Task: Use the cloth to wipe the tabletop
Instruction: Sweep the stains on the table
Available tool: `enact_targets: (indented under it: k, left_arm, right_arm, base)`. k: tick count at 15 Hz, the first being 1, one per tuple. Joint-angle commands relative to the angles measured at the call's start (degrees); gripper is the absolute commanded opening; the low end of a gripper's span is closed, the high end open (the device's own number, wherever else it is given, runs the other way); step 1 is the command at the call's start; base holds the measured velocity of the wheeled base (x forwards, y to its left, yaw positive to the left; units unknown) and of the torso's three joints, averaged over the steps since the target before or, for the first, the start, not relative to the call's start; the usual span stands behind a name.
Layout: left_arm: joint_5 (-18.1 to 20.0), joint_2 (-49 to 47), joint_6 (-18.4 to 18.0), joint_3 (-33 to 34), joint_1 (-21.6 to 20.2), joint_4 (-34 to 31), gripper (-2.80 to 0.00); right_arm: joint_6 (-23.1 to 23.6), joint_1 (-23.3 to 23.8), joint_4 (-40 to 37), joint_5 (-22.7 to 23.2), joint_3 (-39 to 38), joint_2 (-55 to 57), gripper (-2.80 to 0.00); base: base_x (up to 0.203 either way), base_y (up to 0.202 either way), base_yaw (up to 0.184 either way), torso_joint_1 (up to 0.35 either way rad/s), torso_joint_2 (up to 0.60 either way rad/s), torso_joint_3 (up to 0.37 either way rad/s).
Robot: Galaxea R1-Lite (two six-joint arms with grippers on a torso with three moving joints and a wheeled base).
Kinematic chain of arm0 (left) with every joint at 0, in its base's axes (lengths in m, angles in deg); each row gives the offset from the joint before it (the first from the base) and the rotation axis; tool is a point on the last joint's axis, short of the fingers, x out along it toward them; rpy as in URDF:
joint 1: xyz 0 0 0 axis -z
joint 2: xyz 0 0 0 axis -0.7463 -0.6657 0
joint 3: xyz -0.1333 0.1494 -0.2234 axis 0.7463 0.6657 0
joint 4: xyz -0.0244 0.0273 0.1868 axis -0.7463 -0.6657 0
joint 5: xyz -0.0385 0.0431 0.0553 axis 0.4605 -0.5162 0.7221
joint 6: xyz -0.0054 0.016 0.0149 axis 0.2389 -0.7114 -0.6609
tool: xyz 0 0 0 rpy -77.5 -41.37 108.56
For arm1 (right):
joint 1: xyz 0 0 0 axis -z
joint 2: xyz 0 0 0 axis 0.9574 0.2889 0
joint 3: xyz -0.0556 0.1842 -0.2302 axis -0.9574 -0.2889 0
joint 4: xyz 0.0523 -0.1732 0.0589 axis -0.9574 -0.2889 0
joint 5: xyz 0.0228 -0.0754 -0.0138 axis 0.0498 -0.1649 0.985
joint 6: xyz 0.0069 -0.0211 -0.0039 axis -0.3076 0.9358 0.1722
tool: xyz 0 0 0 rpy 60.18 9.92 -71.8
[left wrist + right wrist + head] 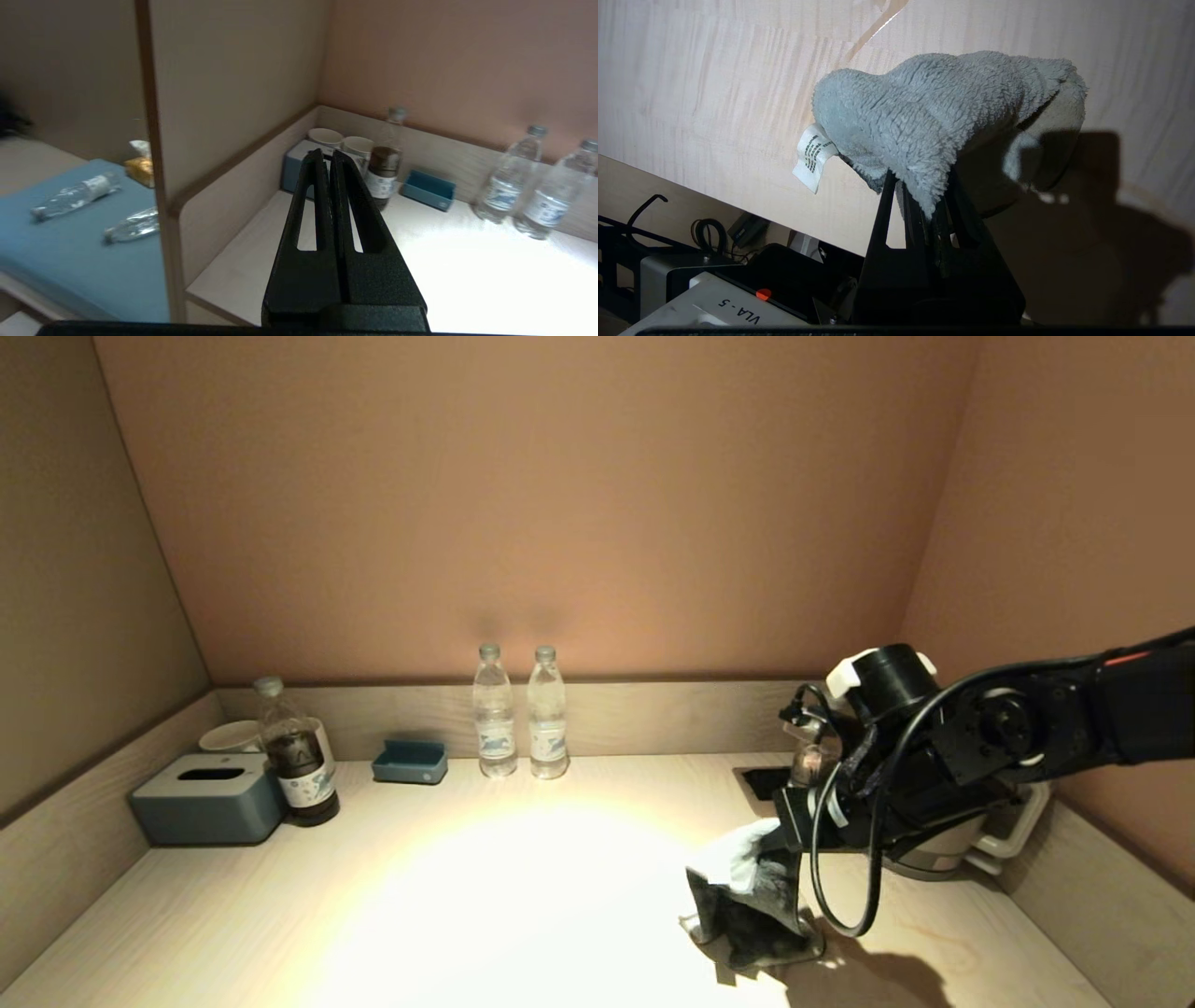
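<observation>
Grey fleece cloth (752,896) hangs bunched from the right gripper (780,845) over the right front part of the pale wooden tabletop (523,905), its lower folds reaching down to the wood. From the right wrist view the cloth (934,116) drapes right over the right gripper (924,200), whose jaws are pinched tight on a fold of it; the fingertips themselves are buried in the pile, and a small white care label (811,156) sticks out from one edge. The arm's shadow falls dark across the wood beside it.

Behind the right arm, a white kettle (971,835) is mostly hidden, only its base and handle showing, and a dark rectangular recess (766,782) in the tabletop is partly covered by the wrist.

Along the back wall stand two clear water bottles (521,714), close together. Further left sit a small blue tray (410,762), a bottle of dark liquid (297,763), a grey tissue box (207,798) and, half hidden behind the box, a white cup (229,735).

The left gripper (327,158) is out of the head view; from its own wrist view it hangs off the left front corner of the desk, its jaws pressed together and holding nothing
</observation>
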Motion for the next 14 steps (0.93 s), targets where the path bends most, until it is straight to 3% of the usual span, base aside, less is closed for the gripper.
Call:
enact_targets:
  k: [1,7,9,12,14]
  left_arm:
    - [2.8,4.4,-0.6,3.2,-1.5,0.0,-2.8]
    - [19.0,14.1,-1.9,12.2,-1.6,0.1,-2.8]
    - [20.1,14.1,-2.8,17.0,-1.6,4.3,-2.8]
    - [22.5,14.1,-4.4,24.7,-1.6,10.8,-2.8]
    - [23.1,14.1,-4.2,25.4,-1.6,8.8,-2.8]
  right_arm:
    - [-0.1,-0.6,-0.1,0.1,0.0,0.5,-2.8]
    - [-0.2,-0.9,0.0,-0.2,0.3,-0.1,-2.8]
    - [-2.6,-1.0,0.0,-0.8,1.7,-0.4,-2.8]
    - [-3.9,-2.8,0.0,-6.5,3.3,0.3,-2.8]
    - [-4.5,-5.8,0.0,-9.3,3.4,0.2,-2.8]
  base:
    - [0.0,0.0,0.0,0.0,0.0,0.0]
    - [0.0,0.0,0.0,0.0,0.0,0.0]
    - [0.0,0.0,0.0,0.0,0.0,0.0]
    - [0.0,0.0,0.0,0.0,0.0,0.0]
    - [0.0,0.0,0.0,0.0,0.0,0.0]
